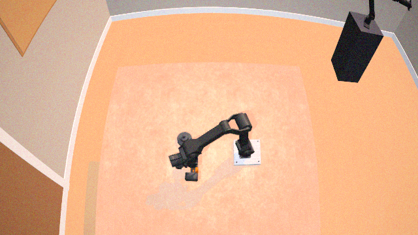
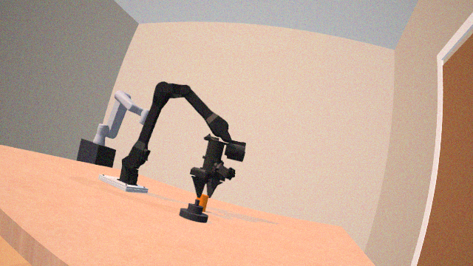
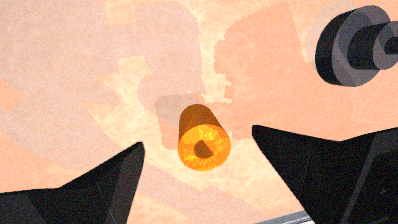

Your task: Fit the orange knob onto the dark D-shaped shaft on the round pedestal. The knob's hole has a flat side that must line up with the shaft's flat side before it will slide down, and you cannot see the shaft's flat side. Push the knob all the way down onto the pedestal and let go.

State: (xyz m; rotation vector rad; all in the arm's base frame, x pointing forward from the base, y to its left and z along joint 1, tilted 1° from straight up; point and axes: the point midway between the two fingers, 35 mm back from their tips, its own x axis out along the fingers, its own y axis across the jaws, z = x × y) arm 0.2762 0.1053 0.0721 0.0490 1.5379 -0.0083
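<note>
No writing is legible; the gripper [image 1: 192, 170] [image 2: 205, 197] [image 3: 199, 138] stands wide, holding nothing.

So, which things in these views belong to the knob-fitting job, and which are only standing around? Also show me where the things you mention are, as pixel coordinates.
For the job:
- orange knob [image 1: 196, 170] [image 2: 204, 202] [image 3: 204, 162]
- round pedestal [image 1: 181, 134] [image 2: 193, 215] [image 3: 327, 57] with its dark shaft [image 2: 196, 202] [image 3: 391, 45]
- black arm [image 1: 212, 134] [image 2: 150, 123] with its open pincer [image 1: 194, 170] [image 2: 205, 196] [image 3: 199, 138]

Not for the job:
- pale arm [image 2: 117, 115] in the background
- black box [image 1: 356, 52] [image 2: 96, 153] under it
- brown panel [image 1: 27, 186] [image 2: 458, 155] at the wall
</note>
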